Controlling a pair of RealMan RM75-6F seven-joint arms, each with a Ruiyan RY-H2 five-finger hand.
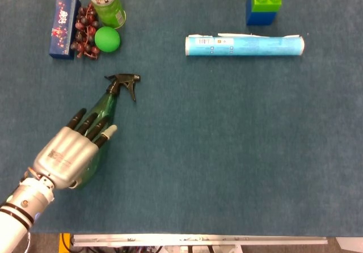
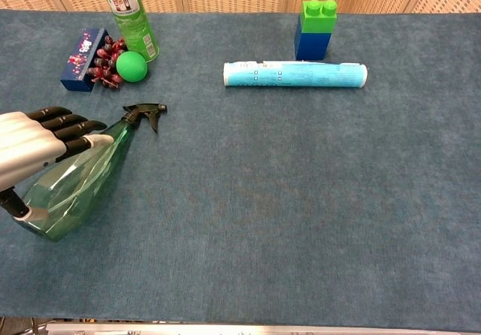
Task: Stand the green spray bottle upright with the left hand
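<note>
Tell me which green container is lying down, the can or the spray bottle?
The green spray bottle under the left hand is lying on its side, black nozzle pointing away. The green can at the back stands upright beside the green ball.

The counter (image 1: 227,151) was covered in blue carpet-like cloth. A green spray bottle (image 2: 75,181) lay on its side directly under the left hand's fingers (image 1: 91,122), its black trigger head just beyond their tips. Farther beyond the fingers sat a green ball (image 1: 106,38), a bunch of dark grapes (image 1: 84,32), a blue box (image 1: 63,19) and an upright green can (image 1: 105,2). Well off to the fingers' right lay a light-blue tube (image 1: 244,45) on its side, with a green-and-blue block stack (image 1: 264,3) behind it.
</note>
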